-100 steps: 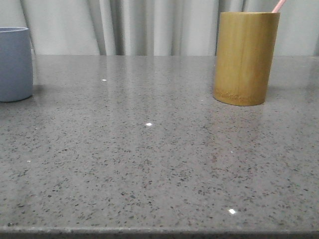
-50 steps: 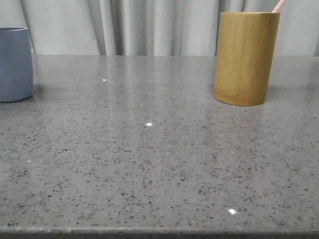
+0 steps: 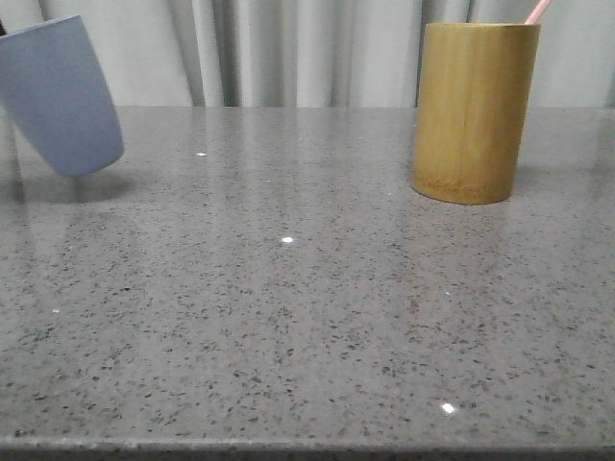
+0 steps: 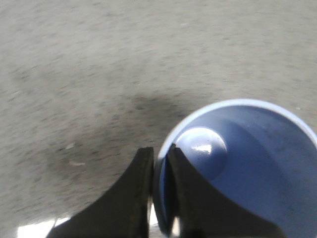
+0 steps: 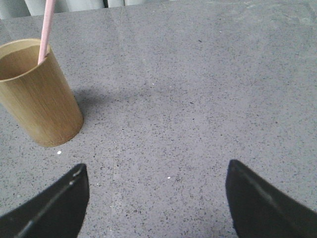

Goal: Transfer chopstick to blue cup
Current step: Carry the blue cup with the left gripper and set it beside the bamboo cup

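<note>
The blue cup (image 3: 62, 96) is lifted off the table at the far left, tilted with its rim leaning left. My left gripper (image 4: 159, 161) is shut on the cup's rim (image 4: 237, 105), one finger inside and one outside; the cup's inside looks empty. A pale pink chopstick (image 3: 538, 11) sticks out of the yellow-brown bamboo holder (image 3: 473, 110) at the back right; it also shows in the right wrist view (image 5: 46, 27) inside the holder (image 5: 37, 96). My right gripper (image 5: 156, 173) is open and empty above the bare table, apart from the holder.
The grey speckled table (image 3: 288, 307) runs to a front edge at the bottom of the front view. Pale curtains (image 3: 288, 48) hang behind it. Only a dark tip of my left gripper shows in the front view, at the left edge.
The blue cup has lifted off the table, moved right and tilted. The bamboo holder and chopstick have not moved.
</note>
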